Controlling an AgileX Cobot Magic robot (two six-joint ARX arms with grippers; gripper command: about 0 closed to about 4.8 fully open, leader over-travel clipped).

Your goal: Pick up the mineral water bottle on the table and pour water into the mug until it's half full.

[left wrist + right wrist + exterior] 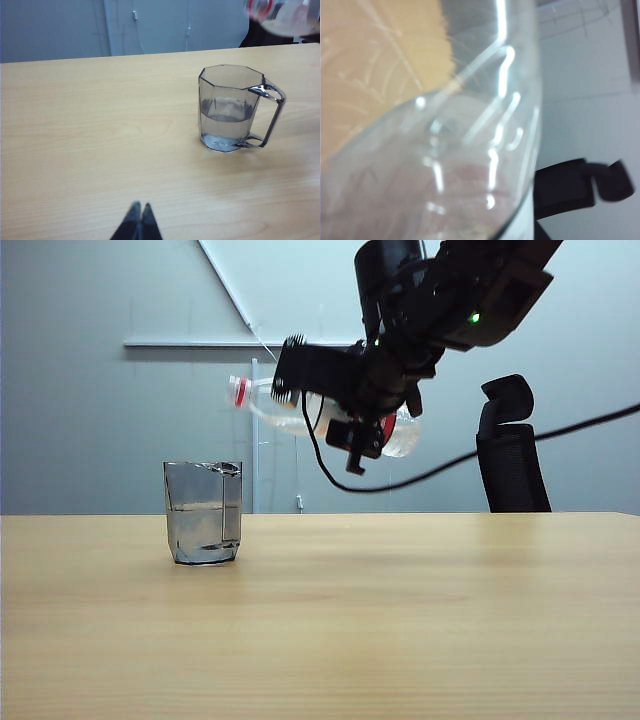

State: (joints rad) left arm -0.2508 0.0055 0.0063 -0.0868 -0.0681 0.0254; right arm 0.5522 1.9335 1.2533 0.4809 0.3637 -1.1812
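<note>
Two grippers are visible. In the exterior view, the right gripper (365,415) hangs high above the table (400,620), at about 2 o'clock from the mug (203,512), and its fingers are closed around the mineral water bottle (270,405). This bottle lies almost level, with the red neck ring pointing to 9 o'clock, above the mug and a little to its right. The mug stands on the table with water (225,112) up to about half. The left gripper (138,220) stays low near the table, its fingertips pressed together and holding nothing.
</note>
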